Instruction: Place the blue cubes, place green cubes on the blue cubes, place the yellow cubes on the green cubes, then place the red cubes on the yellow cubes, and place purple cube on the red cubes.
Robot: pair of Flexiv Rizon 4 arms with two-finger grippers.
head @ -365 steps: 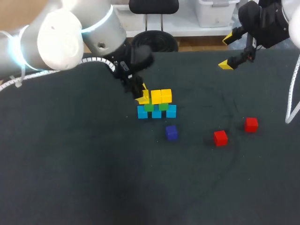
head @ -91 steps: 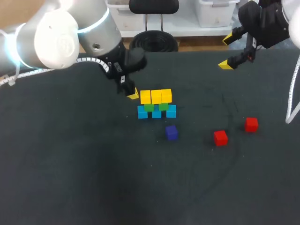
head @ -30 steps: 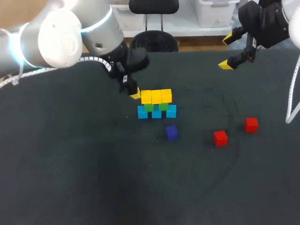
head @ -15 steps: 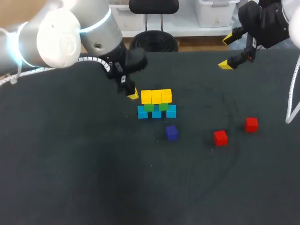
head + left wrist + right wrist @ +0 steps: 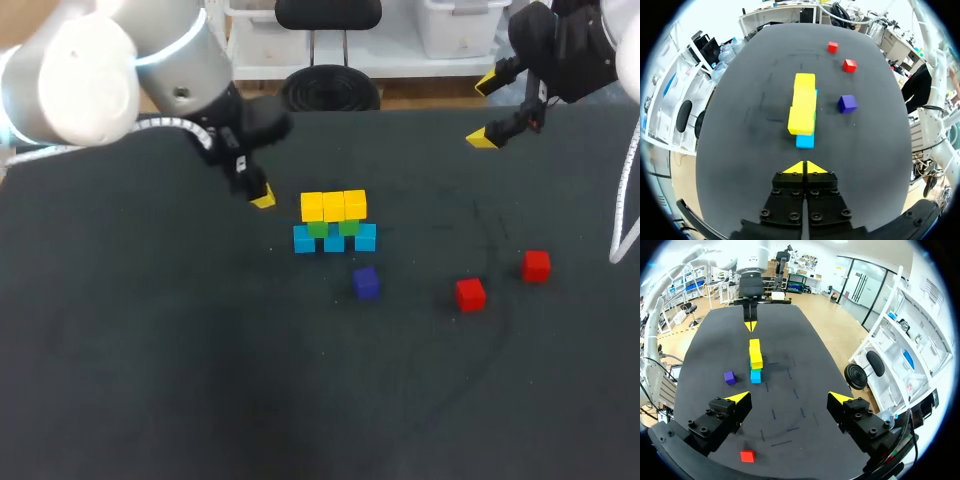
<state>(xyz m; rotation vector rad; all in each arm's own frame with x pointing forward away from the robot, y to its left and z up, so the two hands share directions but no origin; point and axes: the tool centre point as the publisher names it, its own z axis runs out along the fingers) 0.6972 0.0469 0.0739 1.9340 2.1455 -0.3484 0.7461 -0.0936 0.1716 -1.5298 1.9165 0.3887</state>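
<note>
Three yellow cubes [image 5: 333, 205] top the stack, resting on green cubes [image 5: 318, 229] over a row of blue cubes [image 5: 334, 240]. The left gripper [image 5: 262, 198] hangs just left of the stack, its yellow tips pressed together on nothing. The stack lies ahead of them, not touching. A purple cube [image 5: 366, 283] sits near the stack's front, and a red cube [image 5: 470, 294] and a second red cube [image 5: 536, 265] lie farther right. The right gripper [image 5: 486, 109] hovers well behind and right of the stack, fingers spread wide and empty.
</note>
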